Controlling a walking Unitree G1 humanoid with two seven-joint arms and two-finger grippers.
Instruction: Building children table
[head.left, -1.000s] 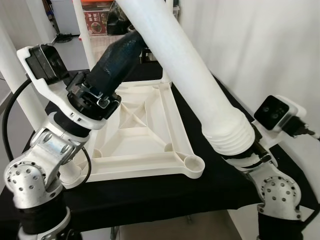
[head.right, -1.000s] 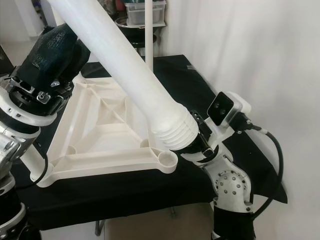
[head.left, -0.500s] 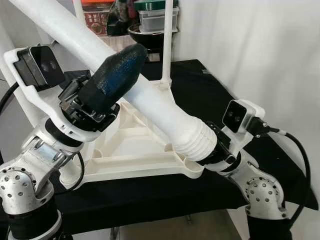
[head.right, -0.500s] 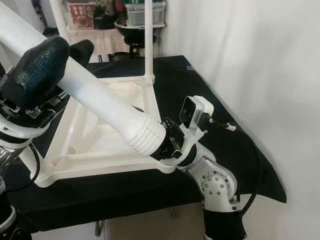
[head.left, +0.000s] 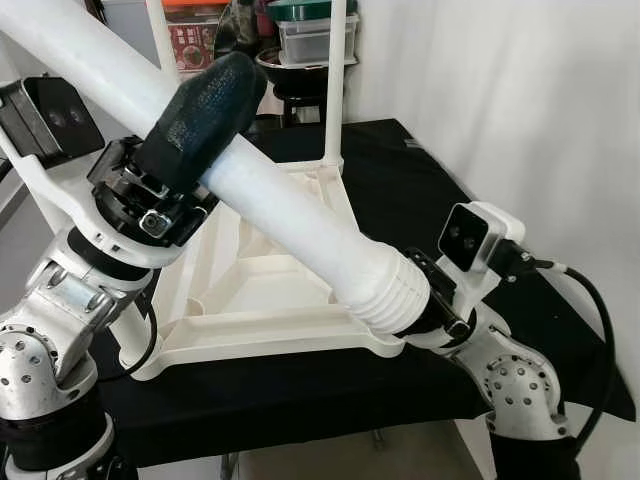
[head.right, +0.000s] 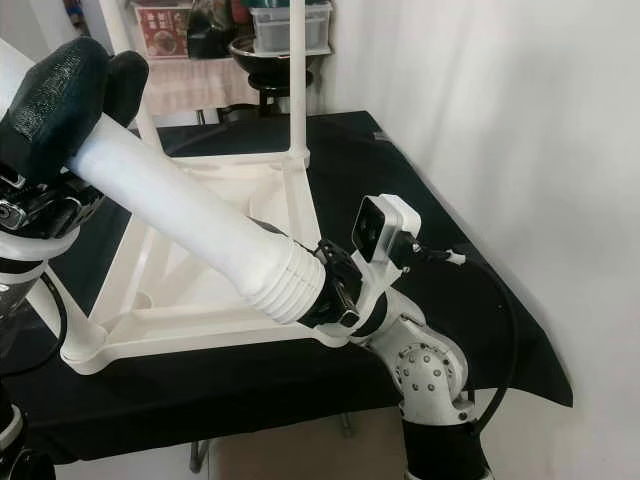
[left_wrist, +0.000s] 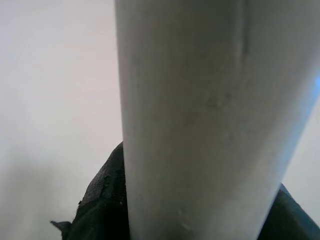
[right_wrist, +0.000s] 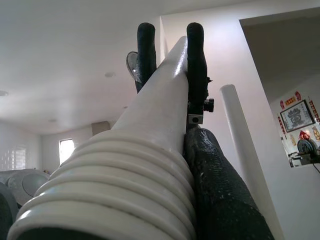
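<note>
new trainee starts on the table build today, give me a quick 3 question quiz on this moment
1. True or false: both grippers are closed on the long white plastic table leg.
2. Multiple choice: where does the leg's ribbed threaded end sit? A) in the left gripper B) at the right gripper, over the near right corner of the upturned white plastic tabletop C) lying flat on the black cloth
3. Fill in: a thin white leg already stands upright at the tabletop's far ______ corner.

Key: 1 true; 2 B; 3 right
</note>
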